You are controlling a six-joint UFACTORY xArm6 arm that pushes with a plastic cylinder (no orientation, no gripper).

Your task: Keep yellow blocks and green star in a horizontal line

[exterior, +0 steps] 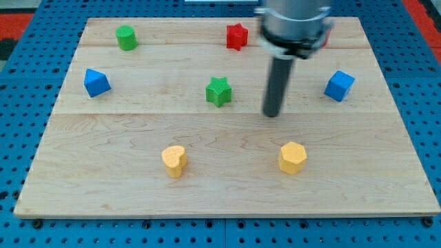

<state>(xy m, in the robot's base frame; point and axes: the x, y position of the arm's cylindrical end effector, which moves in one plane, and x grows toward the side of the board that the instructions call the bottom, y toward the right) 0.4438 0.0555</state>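
Observation:
A green star sits near the middle of the wooden board. A yellow heart-shaped block lies below it toward the view's left. A yellow hexagon block lies toward the view's bottom right. The two yellow blocks are at about the same height in the view; the star is higher up. My tip is moving over the board to the right of the green star, apart from it, and above the yellow hexagon.
A green cylinder-like block is at the top left and a red star at the top middle. A blue block is at the left and a blue cube at the right. A red block is partly hidden behind the arm.

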